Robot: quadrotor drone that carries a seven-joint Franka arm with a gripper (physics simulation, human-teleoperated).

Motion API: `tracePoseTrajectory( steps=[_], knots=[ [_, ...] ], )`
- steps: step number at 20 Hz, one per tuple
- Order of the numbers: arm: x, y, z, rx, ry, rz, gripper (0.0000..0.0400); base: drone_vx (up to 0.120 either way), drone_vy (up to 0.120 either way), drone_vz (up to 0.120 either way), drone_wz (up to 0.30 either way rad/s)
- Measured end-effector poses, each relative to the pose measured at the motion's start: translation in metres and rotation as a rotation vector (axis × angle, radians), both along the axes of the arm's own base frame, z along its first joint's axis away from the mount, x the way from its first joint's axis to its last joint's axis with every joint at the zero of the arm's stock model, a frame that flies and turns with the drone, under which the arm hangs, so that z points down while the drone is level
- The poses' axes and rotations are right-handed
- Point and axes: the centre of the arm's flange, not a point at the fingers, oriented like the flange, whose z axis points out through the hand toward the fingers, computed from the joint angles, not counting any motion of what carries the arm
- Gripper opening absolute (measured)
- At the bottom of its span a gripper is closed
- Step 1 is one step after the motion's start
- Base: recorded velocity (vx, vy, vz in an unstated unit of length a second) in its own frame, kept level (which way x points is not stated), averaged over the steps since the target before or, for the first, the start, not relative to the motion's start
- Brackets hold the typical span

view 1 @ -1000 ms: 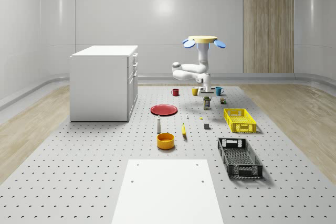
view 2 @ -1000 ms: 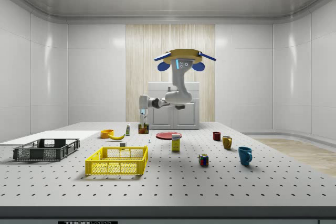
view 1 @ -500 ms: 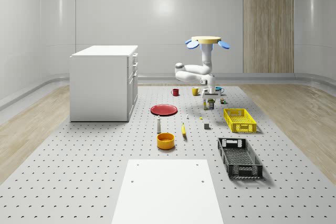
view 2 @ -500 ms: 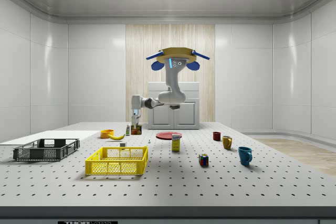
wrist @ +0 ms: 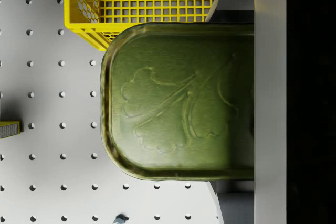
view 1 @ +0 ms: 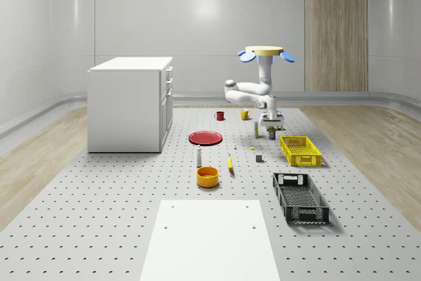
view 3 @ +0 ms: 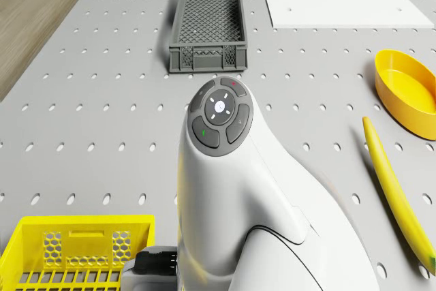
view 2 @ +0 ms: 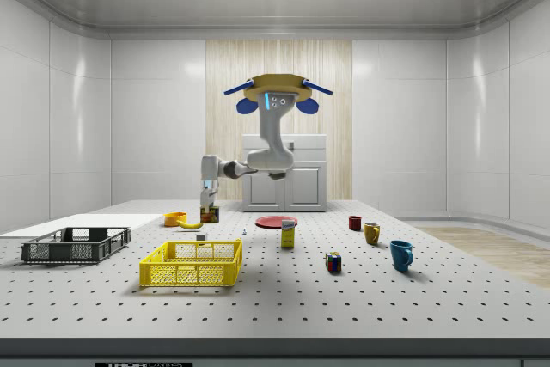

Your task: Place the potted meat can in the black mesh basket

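The potted meat can [view 1: 273,133] hangs a little above the table, and my gripper [view 1: 272,126] is shut on it from above. In the side view the can [view 2: 209,213] sits under the gripper [view 2: 209,202], above the table behind the yellow basket [view 2: 192,262]. The wrist view looks down on the can's green embossed lid [wrist: 178,98], pressed against one finger [wrist: 270,77]. The drone [view 1: 266,52] hovers over the table's far right part. The black mesh basket [view 1: 300,197] lies nearer the front; it is also seen in the side view [view 2: 76,245] and the drone view [view 3: 208,18].
A yellow basket [view 1: 300,151] lies between the can and the black basket. A red plate [view 1: 205,137], banana [view 1: 230,162] and yellow bowl [view 1: 207,176] sit mid-table. A white cabinet [view 1: 130,103] stands at the whole-scene view's left, a white panel [view 1: 210,238] at the front.
The drone, arm and held can have moved to the whole-scene view's right and a little nearer, toward the yellow basket; in the side view they moved left.
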Motion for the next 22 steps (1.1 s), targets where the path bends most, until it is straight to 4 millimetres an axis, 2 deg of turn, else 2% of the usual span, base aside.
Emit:
tracePoseTrajectory(
  steps=[4, 11, 14, 20, 22],
  knots=[
    [0.0000, 0.0000, 0.0000, 0.000, 0.000, 0.000, 0.0289, 0.120, 0.110, 0.000, 0.000],
    [0.0000, 0.0000, 0.0000, 0.000, 0.000, 0.000, 0.0289, 0.120, 0.000, 0.000, 0.000],
    [0.0000, 0.0000, 0.0000, 0.000, 0.000, 0.000, 0.0289, 0.120, 0.080, 0.000, 0.000],
    [0.0000, 0.0000, 0.0000, 0.000, 0.000, 0.000, 0.0289, 0.120, 0.000, 0.000, 0.000],
    [0.0000, 0.0000, 0.0000, 0.000, 0.000, 0.000, 0.0289, 0.120, 0.080, 0.000, 0.000]
  ],
)
